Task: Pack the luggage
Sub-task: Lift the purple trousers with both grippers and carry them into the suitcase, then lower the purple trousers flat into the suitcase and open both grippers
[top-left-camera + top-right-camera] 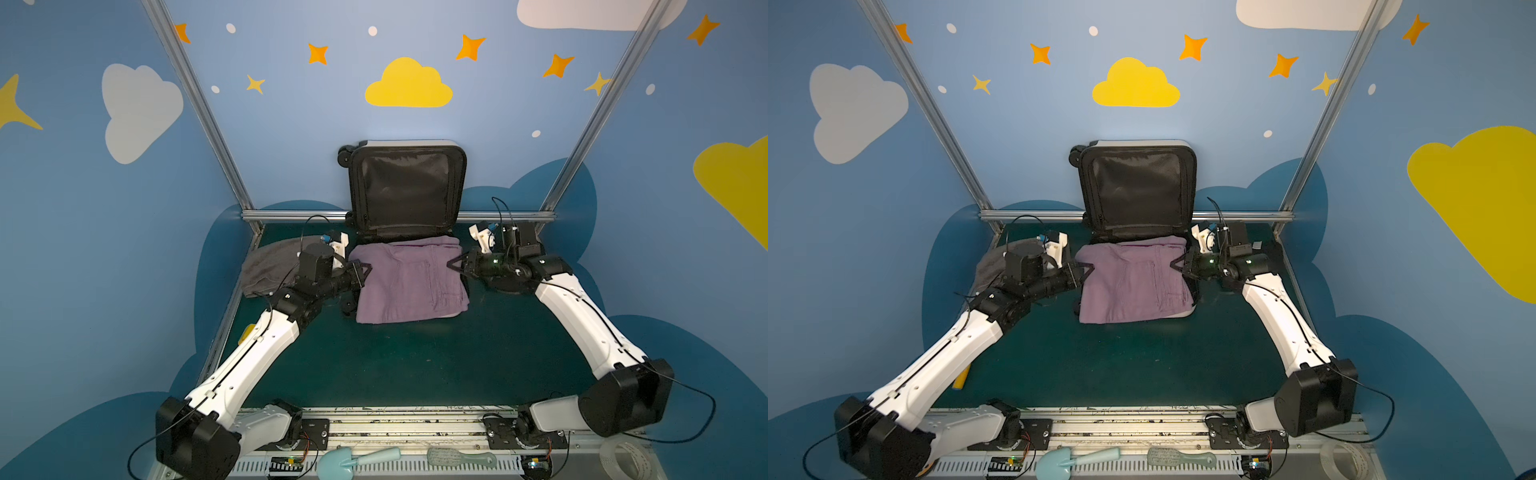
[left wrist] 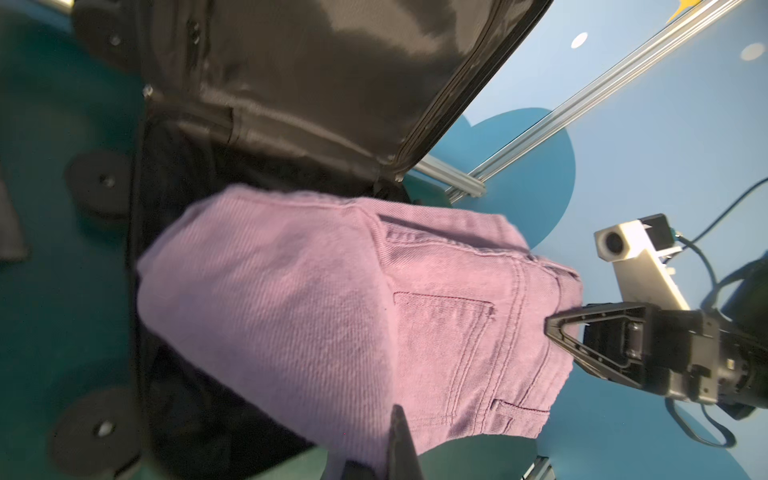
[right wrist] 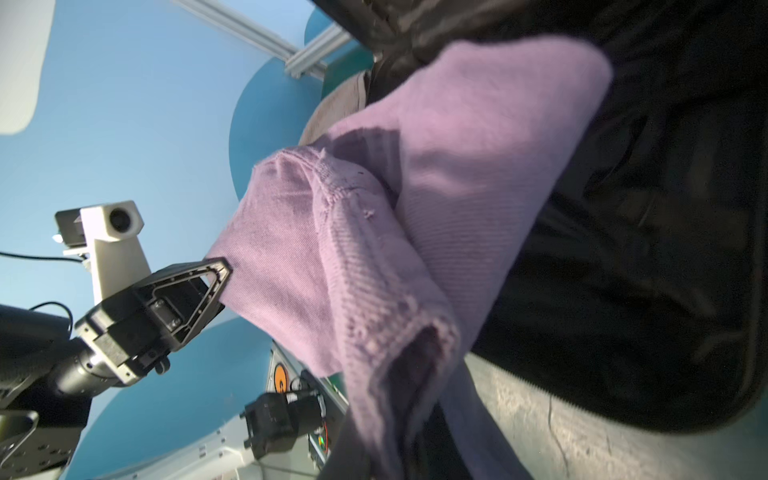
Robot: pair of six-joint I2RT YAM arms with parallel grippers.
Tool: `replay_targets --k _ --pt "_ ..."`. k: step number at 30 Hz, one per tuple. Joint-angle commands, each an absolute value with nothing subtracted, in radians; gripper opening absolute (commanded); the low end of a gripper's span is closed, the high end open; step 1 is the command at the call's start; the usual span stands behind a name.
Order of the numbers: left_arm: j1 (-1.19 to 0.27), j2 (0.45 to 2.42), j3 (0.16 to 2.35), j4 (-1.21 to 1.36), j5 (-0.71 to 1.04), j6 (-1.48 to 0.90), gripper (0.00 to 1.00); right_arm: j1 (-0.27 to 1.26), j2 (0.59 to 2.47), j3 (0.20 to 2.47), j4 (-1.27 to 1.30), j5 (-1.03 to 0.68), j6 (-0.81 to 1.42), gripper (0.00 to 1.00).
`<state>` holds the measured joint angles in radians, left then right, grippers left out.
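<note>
The luggage (image 1: 405, 187) lies open at the back of the tabletop (image 1: 415, 365). Its base is flat on the mat and its lid upright vs. the back wall, black lining facing the arms. Folded purple jeans (image 1: 409, 282) cover nearly the whole base, and their front edge seems to hang over the shell's front rim. The left end effector (image 1: 365, 268) is closed on the jeans' left edge, the right end effector (image 1: 453, 264) on the right edge by the waistband. Both wrist views show cloth pinched at the tips, w/ the jeans sagging btwn them.

Handling, as a judgement: the shell is stiff, prob. light for its size, and smooth, so a pinch on a flat face would slip. The wheels (image 2: 99, 183) sit on the left side, so it may roll or skid if shoved. Best holds are the lid's top rim for swinging it down, then the zipper pull. The lining is soft & gives no grip. The jeans are thick, soft denim and will bulge unless pressed flat, so the lid may not seat.

Around: a grey cloth (image 1: 266, 266) is bunched just left of the case, partly behind the left arm. On the front rail, well apart, lie a pale-blue toy shovel (image 1: 357, 459), a hairbrush (image 1: 461, 459) & a tape roll (image 1: 623, 459). In the way are the jeans' overhanging edge across the zipper line and both arms flanking the base.
</note>
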<state>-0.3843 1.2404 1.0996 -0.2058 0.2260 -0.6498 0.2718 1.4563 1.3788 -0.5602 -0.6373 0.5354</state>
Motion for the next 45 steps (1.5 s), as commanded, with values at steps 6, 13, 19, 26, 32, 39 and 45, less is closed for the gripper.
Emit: replay_targets --k 6,13,19,26,32,39,45 --pt "-0.325 1.507 1.298 -0.062 0.326 -0.591 0.03 0.196 1.664 1.572 -0.479 -0.706 0.543 0.0" --pt "-0.28 1.682 1.384 -0.044 0.363 -0.577 0.03 0.175 1.817 1.634 -0.453 -0.727 0.552 0.0" --pt "-0.252 1.775 1.386 -0.06 0.356 -0.545 0.03 0.174 1.923 1.624 -0.424 -0.738 0.563 0.0" --pt "-0.23 1.88 1.414 -0.129 0.346 -0.484 0.03 0.173 2.018 1.608 -0.414 -0.701 0.538 0.0" --pt "-0.229 1.938 1.464 -0.204 0.302 -0.452 0.32 0.173 2.071 1.632 -0.46 -0.665 0.511 0.0" --pt "-0.229 1.908 1.532 -0.273 0.273 -0.428 0.82 0.174 2.098 1.705 -0.559 -0.657 0.487 0.44" --pt "-0.237 1.846 1.607 -0.33 0.269 -0.414 0.98 0.173 2.04 1.733 -0.642 -0.614 0.453 0.59"
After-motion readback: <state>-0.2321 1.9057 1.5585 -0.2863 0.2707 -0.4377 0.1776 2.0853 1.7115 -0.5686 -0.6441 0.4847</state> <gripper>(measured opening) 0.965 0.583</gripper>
